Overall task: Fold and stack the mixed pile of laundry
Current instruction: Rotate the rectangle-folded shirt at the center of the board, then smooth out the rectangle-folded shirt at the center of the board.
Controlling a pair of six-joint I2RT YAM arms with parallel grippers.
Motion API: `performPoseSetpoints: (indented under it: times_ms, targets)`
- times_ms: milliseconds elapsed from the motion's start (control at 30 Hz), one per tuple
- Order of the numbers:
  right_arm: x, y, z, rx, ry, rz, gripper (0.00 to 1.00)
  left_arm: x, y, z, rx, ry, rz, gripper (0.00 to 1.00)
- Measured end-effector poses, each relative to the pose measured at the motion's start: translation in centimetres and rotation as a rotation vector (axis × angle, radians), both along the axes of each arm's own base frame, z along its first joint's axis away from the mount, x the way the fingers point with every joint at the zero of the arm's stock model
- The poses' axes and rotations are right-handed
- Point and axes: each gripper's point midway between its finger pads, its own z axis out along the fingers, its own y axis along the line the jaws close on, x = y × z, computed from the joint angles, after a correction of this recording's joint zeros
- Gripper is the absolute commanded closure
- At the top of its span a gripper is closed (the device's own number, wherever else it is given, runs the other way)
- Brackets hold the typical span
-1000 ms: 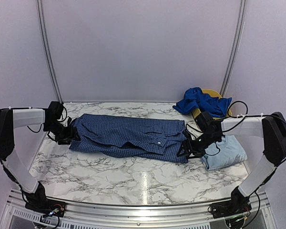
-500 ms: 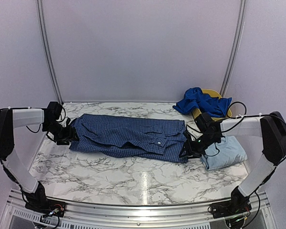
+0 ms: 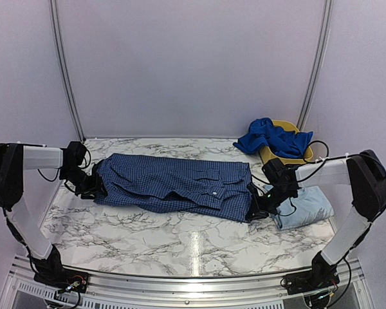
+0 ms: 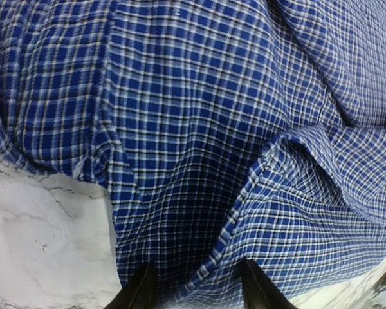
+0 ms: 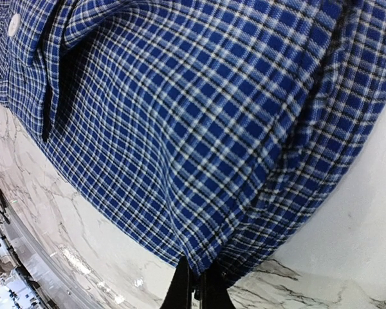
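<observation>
After pinching right pincer [image 5: 196, 278] shut on check shirt [image 3: 174, 183], now narrowing left pincer [image 4: 198, 275], half-open astride opposite hem; lift pending.

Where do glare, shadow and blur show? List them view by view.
Top view: a bright streak of glare on the marble table, soft shadow along the near edge of the checked shirt. Left wrist: shirt checks sharp, the dark fingertips near the lens soft. Right wrist: table washed out white at right, small glints lower left.
</observation>
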Motion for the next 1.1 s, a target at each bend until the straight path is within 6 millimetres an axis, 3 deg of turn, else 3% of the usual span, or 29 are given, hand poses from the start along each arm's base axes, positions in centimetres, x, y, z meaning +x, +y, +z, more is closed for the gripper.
performPoseSetpoints:
  times_ms: [100, 200, 333, 567, 800, 1000, 1033, 1100]
  targets:
    - [0.0, 0.0, 0.0, 0.000, 0.000, 0.001, 1.00, 0.0, -0.2, -0.3, -0.009, 0.010, -0.008, 0.86]
    - [0.0, 0.0, 0.0, 0.000, -0.002, 0.005, 1.00, 0.1, -0.2, -0.2, -0.008, 0.005, -0.010, 1.00]
    - [0.0, -0.1, -0.1, -0.004, -0.007, 0.015, 1.00, 0.7, 0.4, 0.2, 0.007, -0.008, 0.006, 1.00]
    - [0.2, -1.1, 0.1, -0.046, -0.015, 0.036, 1.00, 1.8, 3.2, 1.3, 0.068, -0.017, 0.073, 1.00]
    - [0.0, -1.7, 0.3, -0.071, -0.033, 0.080, 1.00, 1.0, 4.1, 1.2, 0.106, 0.023, 0.089, 1.00]
    - [-1.1, -1.8, -0.2, -0.064, -0.014, 0.128, 1.00, 0.6, 4.2, -0.1, 0.117, 0.063, 0.084, 0.71]
    - [-1.3, -1.8, -0.3, -0.065, -0.007, 0.135, 0.96, 0.6, 4.4, -0.4, 0.125, 0.071, 0.086, 0.63]
    - [-1.7, -1.8, -0.3, -0.054, 0.006, 0.150, 0.75, 0.5, 4.7, -0.6, 0.135, 0.077, 0.091, 0.52]
